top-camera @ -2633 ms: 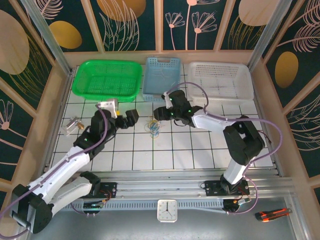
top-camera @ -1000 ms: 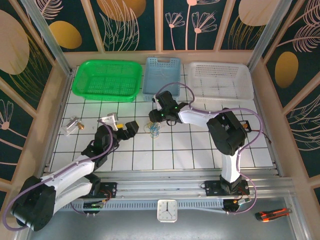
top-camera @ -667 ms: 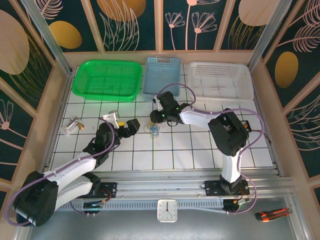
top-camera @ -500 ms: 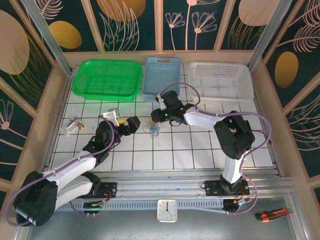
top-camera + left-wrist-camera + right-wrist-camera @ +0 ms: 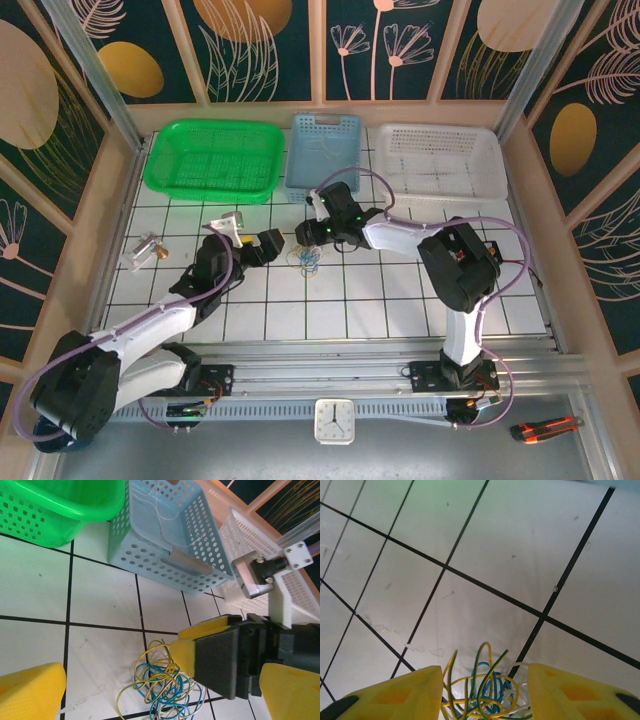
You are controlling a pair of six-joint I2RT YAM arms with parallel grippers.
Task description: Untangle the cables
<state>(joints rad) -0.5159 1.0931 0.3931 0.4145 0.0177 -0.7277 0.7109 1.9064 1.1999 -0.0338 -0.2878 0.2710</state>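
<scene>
Counter (image 5: 400,290): white grid tiles, blue basket (image 5: 323,150) at the far edge. Left pincer (image 5: 264,244) is spread wide, just beside the tangle. Right pincer (image 5: 485,680) is part spread, straddling it and pinching nothing I can make out. Cables (image 5: 307,258) lie mid-counter, near the basket: blue, yellow and white loops. Likely featherlight, limp and springy; take an outlying yellow loop, not the knot.

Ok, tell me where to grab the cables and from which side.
Pinch the yellow loops at the edge of the cables, coming down from above. The tangle lies low and spread on the table, so a sideways approach would likely push it; the outer loops stand clear of the blue middle.
</scene>
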